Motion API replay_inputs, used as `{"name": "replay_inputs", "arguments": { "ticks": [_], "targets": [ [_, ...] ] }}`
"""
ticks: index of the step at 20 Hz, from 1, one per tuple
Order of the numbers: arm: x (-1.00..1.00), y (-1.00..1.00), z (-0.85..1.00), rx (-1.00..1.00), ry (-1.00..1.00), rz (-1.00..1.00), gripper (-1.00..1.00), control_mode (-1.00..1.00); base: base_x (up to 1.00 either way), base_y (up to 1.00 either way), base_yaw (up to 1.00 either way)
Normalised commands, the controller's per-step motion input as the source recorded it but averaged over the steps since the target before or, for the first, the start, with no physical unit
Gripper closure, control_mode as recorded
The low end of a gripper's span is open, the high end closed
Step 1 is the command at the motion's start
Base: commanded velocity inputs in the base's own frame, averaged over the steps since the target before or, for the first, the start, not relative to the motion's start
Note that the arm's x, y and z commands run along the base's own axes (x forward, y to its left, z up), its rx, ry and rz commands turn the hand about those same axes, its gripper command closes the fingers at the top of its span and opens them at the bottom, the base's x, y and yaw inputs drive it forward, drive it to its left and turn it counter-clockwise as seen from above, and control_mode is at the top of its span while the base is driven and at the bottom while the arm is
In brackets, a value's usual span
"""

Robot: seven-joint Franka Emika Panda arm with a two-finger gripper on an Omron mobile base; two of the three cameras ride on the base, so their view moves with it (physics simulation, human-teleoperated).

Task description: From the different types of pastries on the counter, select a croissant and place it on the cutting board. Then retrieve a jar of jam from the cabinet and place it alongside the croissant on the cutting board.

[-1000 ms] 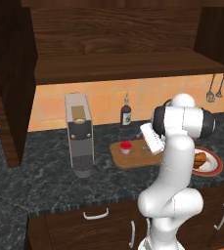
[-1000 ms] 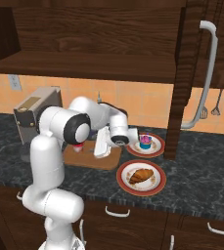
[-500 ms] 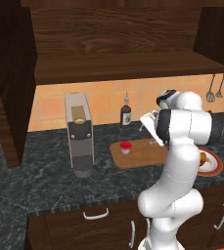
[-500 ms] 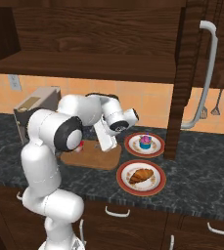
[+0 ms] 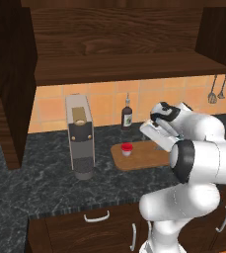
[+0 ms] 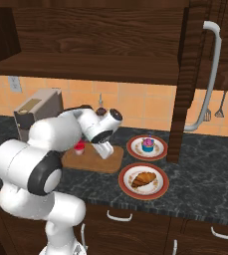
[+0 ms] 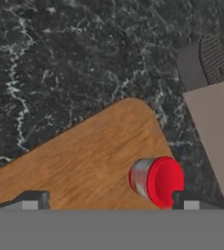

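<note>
In the left base view the right end of the cutting board [image 5: 139, 155] is covered by the arm, and the plates are hidden behind it. In the right base view the jar of jam [image 6: 79, 147] is largely masked by the arm. In the hand view the coffee machine [image 7: 216, 127] is cut off at the right edge, and the board at the bottom.

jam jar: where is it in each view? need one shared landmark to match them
Left base view: jar of jam upright on the cutting board's left end.
Right base view: partly hidden behind the arm, at the board's far left.
Hand view: lower centre-right, near the board's corner.
Shared landmark: the cutting board.
</note>
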Motion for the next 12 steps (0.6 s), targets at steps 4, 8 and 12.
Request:
{"name": "replay_inputs", "arguments": {
  "ticks": [4,8,12],
  "targets": [
    [-0.17,0.0,0.4,-0.43,-0.32,-0.03,-1.0,-1.0,0.0,0.0,0.0],
    [-0.01,-0.25,0.39,-0.39,0.11,-0.04,-1.0,-1.0,0.0,0.0,0.0],
    [0.0,-0.52,0.73,-0.36,0.26,-0.05,-1.0,-1.0,0.0,0.0,0.0]
  ]
}}
